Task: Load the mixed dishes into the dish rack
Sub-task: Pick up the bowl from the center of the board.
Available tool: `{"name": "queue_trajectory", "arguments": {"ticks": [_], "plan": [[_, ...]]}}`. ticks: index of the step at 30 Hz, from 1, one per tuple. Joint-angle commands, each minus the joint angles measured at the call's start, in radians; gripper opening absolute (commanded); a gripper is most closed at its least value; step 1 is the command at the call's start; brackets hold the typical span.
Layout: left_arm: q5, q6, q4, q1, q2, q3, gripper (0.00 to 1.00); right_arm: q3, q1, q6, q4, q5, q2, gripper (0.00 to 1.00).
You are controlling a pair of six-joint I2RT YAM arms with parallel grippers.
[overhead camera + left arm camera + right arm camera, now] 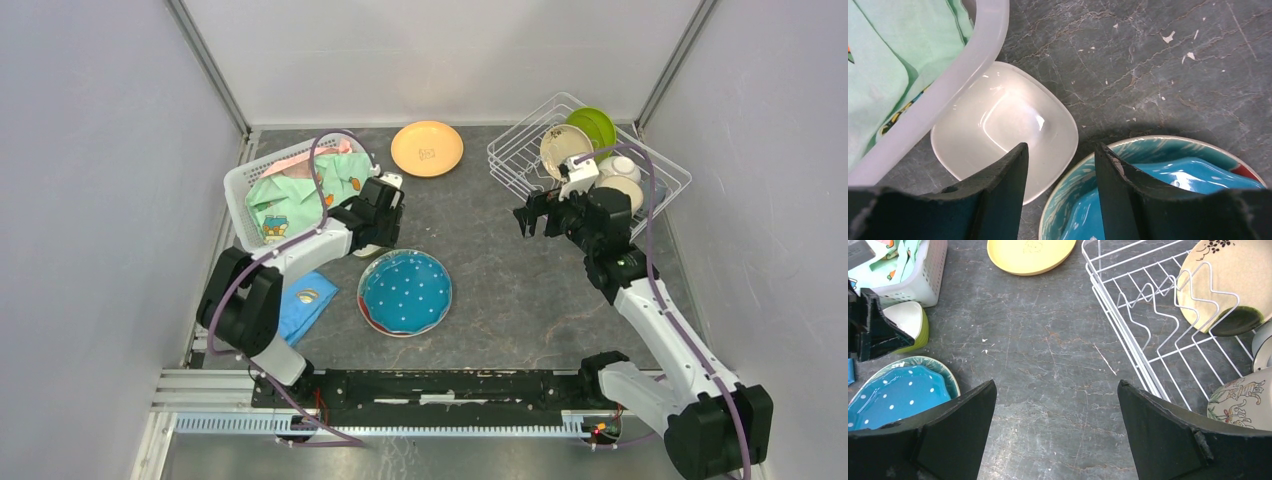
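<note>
My left gripper [380, 222] [1060, 150] is open and empty, low over the table. One finger [1008, 170] is over a square white bowl [998, 125] [374, 249], the other over the blue white-dotted plate [1168, 167] [405, 292]. The bowl's outside is lime-green in the right wrist view [910, 322]. My right gripper [533, 215] [1055, 385] is open and empty over bare table, left of the white wire dish rack [515, 160] [1128, 315]. The rack holds a cream plate [563, 148], a lime-green plate [595, 125], a cup [622, 165] and a bowl [625, 190]. An orange plate [427, 148] lies at the back.
A white plastic basket [240, 195] of clothes touches the white bowl's left side. A folded blue cloth [305, 300] lies left of the blue plate. A red edge [1245, 172] shows under the blue plate. Grey walls close in both sides.
</note>
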Motion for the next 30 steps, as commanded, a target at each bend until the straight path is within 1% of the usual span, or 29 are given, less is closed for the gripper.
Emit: {"name": "queue_trajectory", "arguments": {"ticks": [1,6,9,11,15,17,18,22,24,26,30], "plan": [[-0.012,0.077,0.031,0.008,0.037,0.053,0.57,-0.015,0.007,0.001,0.050,-0.021,-0.031,0.98],[-0.002,0.082,0.038,0.010,0.095,0.060,0.50,-0.020,0.006,-0.002,0.045,-0.025,-0.036,0.98],[0.012,0.086,0.034,0.010,0.115,0.078,0.42,-0.030,0.007,0.003,0.056,-0.028,-0.040,0.98],[0.034,0.089,0.026,0.011,0.118,0.091,0.35,-0.037,0.005,0.008,0.061,-0.028,-0.042,0.98],[0.072,0.091,-0.018,0.010,0.112,0.132,0.13,-0.057,0.007,0.026,0.069,-0.037,-0.043,0.98],[0.093,0.087,-0.031,0.010,0.098,0.147,0.05,-0.067,0.007,0.038,0.102,-0.044,-0.040,0.98],[0.105,0.083,-0.035,0.010,0.088,0.153,0.02,-0.070,0.007,0.044,0.105,-0.045,-0.038,0.98],[0.171,0.062,-0.037,0.010,0.034,0.173,0.02,-0.062,0.006,0.054,0.115,-0.041,-0.032,0.98],[0.208,0.045,-0.038,0.010,-0.005,0.184,0.02,-0.065,0.007,0.061,0.147,-0.071,-0.032,0.98],[0.253,0.020,-0.029,0.010,-0.043,0.191,0.02,-0.089,0.006,0.084,0.226,-0.128,-0.031,0.98],[0.404,-0.043,0.012,0.010,-0.123,0.198,0.02,-0.157,0.006,0.157,0.474,-0.301,-0.020,0.98]]}}
